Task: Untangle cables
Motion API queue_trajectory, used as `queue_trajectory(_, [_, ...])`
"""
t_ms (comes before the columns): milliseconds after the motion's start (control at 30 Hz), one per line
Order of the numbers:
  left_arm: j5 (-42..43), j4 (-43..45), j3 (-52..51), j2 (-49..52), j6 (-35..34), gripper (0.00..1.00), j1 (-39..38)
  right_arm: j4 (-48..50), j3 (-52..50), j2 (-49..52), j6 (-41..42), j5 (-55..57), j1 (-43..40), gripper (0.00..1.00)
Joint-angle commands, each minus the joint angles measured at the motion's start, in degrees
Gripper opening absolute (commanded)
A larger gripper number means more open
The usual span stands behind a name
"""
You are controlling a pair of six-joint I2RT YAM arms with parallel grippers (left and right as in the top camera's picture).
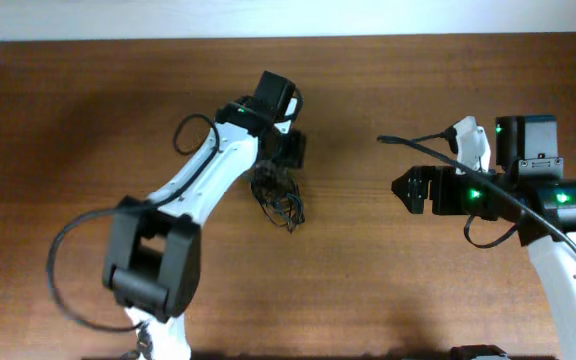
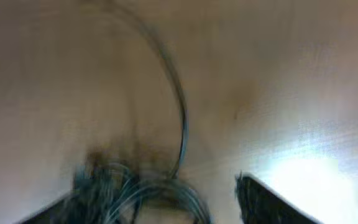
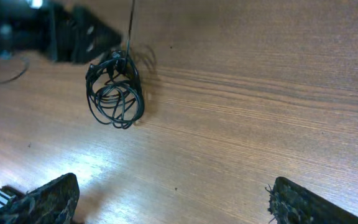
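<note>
Our left gripper (image 1: pixel 288 155) is bearing on the cables (image 1: pixel 280 200), a small black knot of loops lying just left of centre in the overhead frame. With its wrist view blurring, we cannot tell whether it is clamping the bunch or only straddling it. One thin strand is running out of the knot toward the top of the right wrist frame, so we are reading the left side as the anchor, while our right gripper (image 3: pixel 174 183) is hanging spread wide and empty at centre right over the wooden table (image 1: pixel 68 120), likely placed to pull an end free.
</note>
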Motion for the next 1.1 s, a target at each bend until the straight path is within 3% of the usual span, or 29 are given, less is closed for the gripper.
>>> queue_trajectory(0, [-0.20,4.83,0.33,6.60,-0.55,0.66,-0.70,0.31,0.81,1.92,-0.66,0.55,-0.13,0.99])
queue_trajectory(100, [-0.81,5.09,0.33,8.02,-2.29,0.64,-0.70,0.13,0.81,4.28,-0.66,0.52,-0.13,0.99])
queue_trajectory(133, [-0.81,2.69,0.33,8.02,-3.23,0.58,-0.70,0.11,0.81,4.85,-0.66,0.52,-0.15,0.99])
queue_trajectory(233, [-0.83,-2.32,0.87,7.93,-7.06,0.55,-0.70,0.17,0.79,4.85,-0.66,0.52,-0.13,0.99])
queue_trajectory(300, [-3.43,-11.28,7.17,7.91,-7.89,0.61,-0.31,0.17,0.81,4.85,-0.66,0.55,-0.13,0.99])
queue_trajectory(367, [-3.80,-18.47,12.52,7.91,-8.33,0.61,-0.31,0.22,0.81,4.85,-0.66,0.55,-0.15,0.99])
queue_trajectory(400, [-3.80,-23.89,16.06,7.91,-5.38,0.57,-0.42,0.52,0.81,4.85,-0.66,0.55,-0.15,0.99])
queue_trajectory(467, [-5.64,-30.77,16.41,8.00,-2.47,0.59,0.20,0.52,0.81,4.85,-0.66,0.52,-0.15,0.99])
queue_trajectory(500, [-7.91,-34.77,16.31,8.02,-5.53,0.61,2.54,0.55,0.79,4.85,-0.66,0.55,-0.15,0.99])
queue_trajectory(600, [-6.40,-33.53,10.67,8.02,-8.09,0.60,7.41,0.55,0.81,4.85,-0.66,0.55,-0.15,0.99])
queue_trajectory(700, [5.46,-23.21,2.71,8.02,-0.42,0.49,7.78,1.01,0.79,4.85,-0.66,0.52,-0.15,0.99])
queue_trajectory(800, [8.11,-20.76,2.32,8.02,1.27,0.47,7.80,1.01,0.79,4.85,-0.63,0.52,-0.13,0.99])
queue_trajectory(900, [20.31,-17.09,2.32,8.02,10.43,0.49,7.80,1.01,0.81,4.85,-0.66,0.52,-0.13,0.99])
queue_trajectory(967, [22.36,-16.87,3.04,8.00,16.52,0.58,8.11,1.01,0.81,4.85,-0.66,0.52,-0.13,0.99])
queue_trajectory(1033, [22.40,-18.97,4.31,7.96,16.28,0.68,8.70,0.98,0.81,4.85,-0.66,0.52,-0.13,0.99])
queue_trajectory(1067, [22.38,-19.65,4.26,7.98,14.91,0.68,8.31,0.98,0.81,4.85,-0.66,0.52,-0.13,0.99])
